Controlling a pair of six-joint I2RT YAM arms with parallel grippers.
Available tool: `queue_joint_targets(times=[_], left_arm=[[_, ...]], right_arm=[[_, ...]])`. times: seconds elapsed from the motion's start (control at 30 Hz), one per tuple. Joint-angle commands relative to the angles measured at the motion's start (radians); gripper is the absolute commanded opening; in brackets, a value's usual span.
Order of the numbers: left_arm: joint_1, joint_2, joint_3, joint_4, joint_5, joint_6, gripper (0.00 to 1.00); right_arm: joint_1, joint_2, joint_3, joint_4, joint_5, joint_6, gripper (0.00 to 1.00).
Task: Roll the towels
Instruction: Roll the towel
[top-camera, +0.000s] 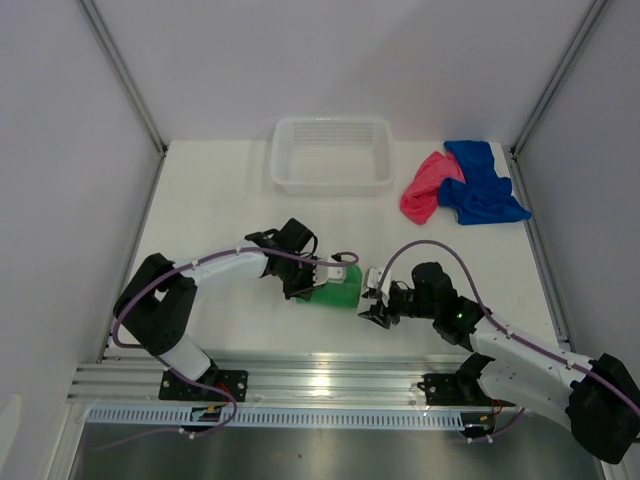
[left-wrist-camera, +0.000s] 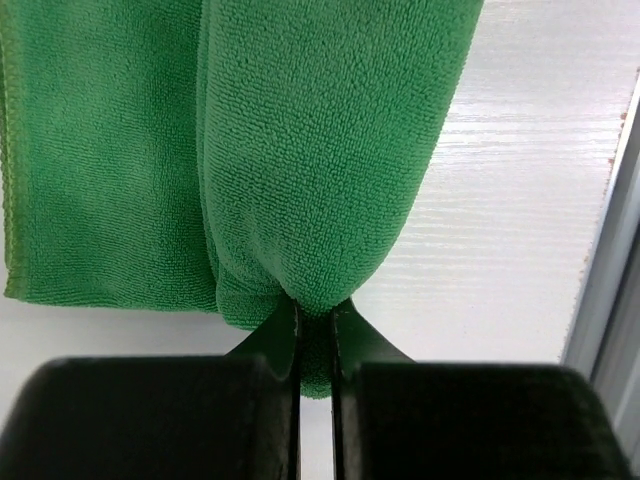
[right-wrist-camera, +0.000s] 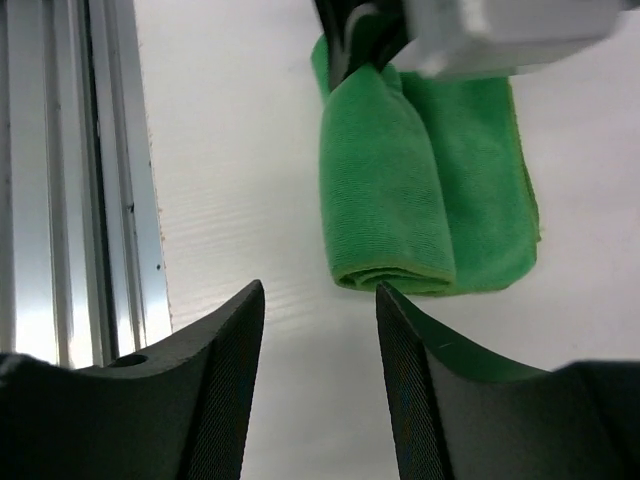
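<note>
The green towel (top-camera: 340, 289) lies partly rolled on the table between the two arms. My left gripper (top-camera: 312, 283) is shut on the left end of its roll; the left wrist view shows green cloth (left-wrist-camera: 320, 170) pinched between the closed fingers (left-wrist-camera: 278, 340). My right gripper (top-camera: 374, 308) is open and empty, just right of the towel's other end. The right wrist view shows the rolled end (right-wrist-camera: 392, 200) beyond the open fingers (right-wrist-camera: 232, 340). The pink-red towel (top-camera: 425, 187) and the blue towel (top-camera: 480, 182) lie crumpled together at the back right.
A white slotted basket (top-camera: 332, 178) stands at the back centre. The metal rail (top-camera: 330, 385) runs along the near edge, close beside my right gripper (right-wrist-camera: 60, 180). Side walls bound the table left and right.
</note>
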Motion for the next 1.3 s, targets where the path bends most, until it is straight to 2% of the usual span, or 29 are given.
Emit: queue_joint_targets(times=[0.0,0.13,0.3,0.57,0.87,1.0,1.13,1.2,1.23,1.27], left_arm=[[0.024,0.034,0.049,-0.108,0.123,0.021,0.01],[0.033,0.065,0.079,-0.134,0.137,0.038,0.01],[0.035,0.086,0.102,-0.15,0.145,0.041,0.01],[0.035,0.103,0.133,-0.182,0.152,0.054,0.0],[0.038,0.134,0.15,-0.214,0.168,0.072,0.01],[0.043,0.128,0.159,-0.226,0.197,0.071,0.01],[0.058,0.106,0.154,-0.231,0.243,0.064,0.04],[0.067,0.102,0.144,-0.228,0.251,0.061,0.09],[0.07,0.093,0.132,-0.226,0.252,0.054,0.12],[0.081,0.088,0.116,-0.223,0.264,0.052,0.22]], right_arm=[[0.056,0.016,-0.023,0.091,0.046,-0.187,0.52],[0.095,0.092,-0.007,0.128,0.135,-0.285,0.55],[0.127,0.124,-0.001,0.188,0.22,-0.322,0.57],[0.127,0.254,0.034,0.182,0.165,-0.35,0.6],[0.129,0.392,0.105,0.183,0.189,-0.338,0.58],[0.13,0.443,0.157,0.139,0.201,-0.317,0.49],[0.129,0.448,0.197,0.057,0.205,-0.313,0.2],[0.129,0.432,0.2,0.03,0.2,-0.299,0.08],[0.129,0.426,0.2,0.018,0.198,-0.288,0.07],[0.129,0.412,0.2,0.014,0.195,-0.261,0.04]])
